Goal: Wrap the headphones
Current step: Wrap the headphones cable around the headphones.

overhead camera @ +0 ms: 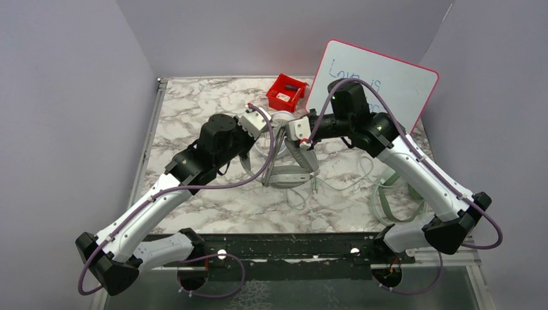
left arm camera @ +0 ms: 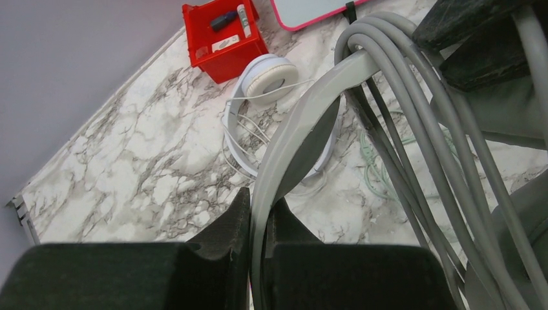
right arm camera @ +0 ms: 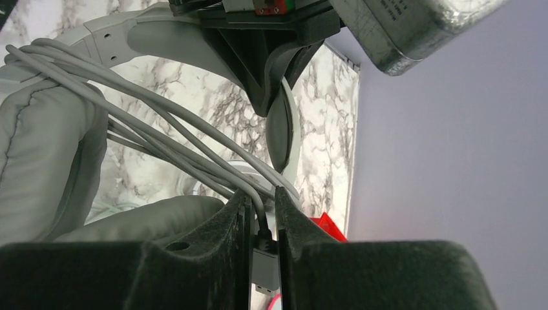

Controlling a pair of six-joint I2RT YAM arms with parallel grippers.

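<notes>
Headphones (left arm camera: 292,129) band pinched in L end effector (left arm camera: 258,203).

Whiteboard (overhead camera: 395,82), right of red bin (overhead camera: 285,92): writing partly hidden by right arm (overhead camera: 371,129) | bin contents: too small from above | grey headphones (right arm camera: 45,161): cup cut off at edge

Right gripper (right arm camera: 262,195): black fingers close either side of a grey cable plug (right arm camera: 265,268), which fills the gap. Thin grey cables (right arm camera: 161,123) fan up-left over the pale grey padded headphones (right arm camera: 39,161). Left gripper (right arm camera: 270,97) pinches their headband (right arm camera: 110,35) above. White-grey marble tabletop (right arm camera: 323,116) behind.
</notes>
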